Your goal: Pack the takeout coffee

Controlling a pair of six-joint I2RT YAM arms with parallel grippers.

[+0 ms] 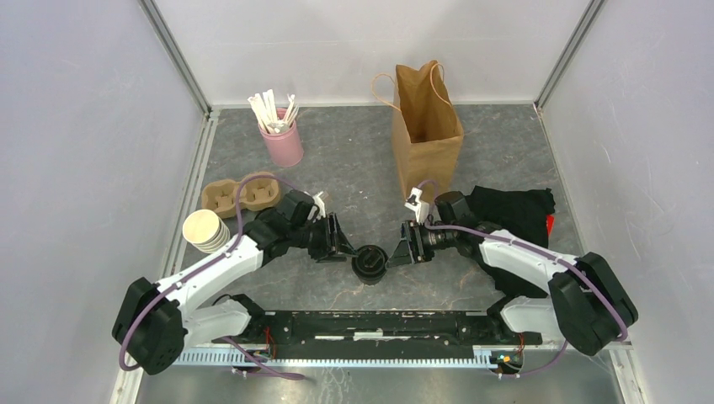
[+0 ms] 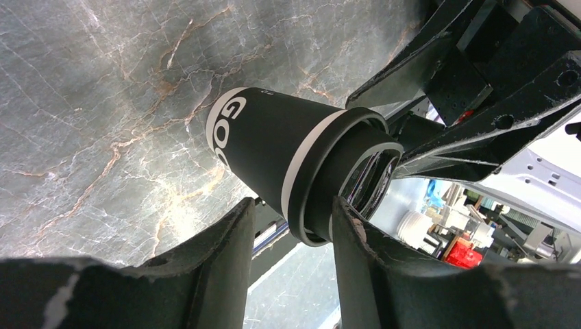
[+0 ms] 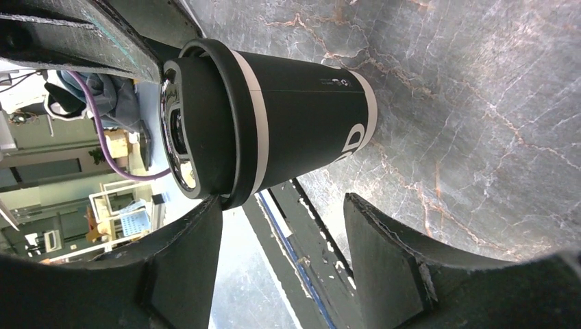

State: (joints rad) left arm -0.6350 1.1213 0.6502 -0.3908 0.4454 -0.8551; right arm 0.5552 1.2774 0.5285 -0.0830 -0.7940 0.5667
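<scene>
One takeout coffee, a dark cup with a pale band and a black lid, stands upright on the table between both grippers. My left gripper is at its left side and open. In the left wrist view the cup and its lid sit just beyond the gripper; one fingertip touches the lid rim. My right gripper is at the cup's right side, also open. In the right wrist view the cup lies past the gripper, with one fingertip against the lid.
A brown paper bag stands open at the back right. A pink cup of white sticks stands at the back left. A cardboard cup carrier and a stack of pale cups lie left. Black cloth lies right.
</scene>
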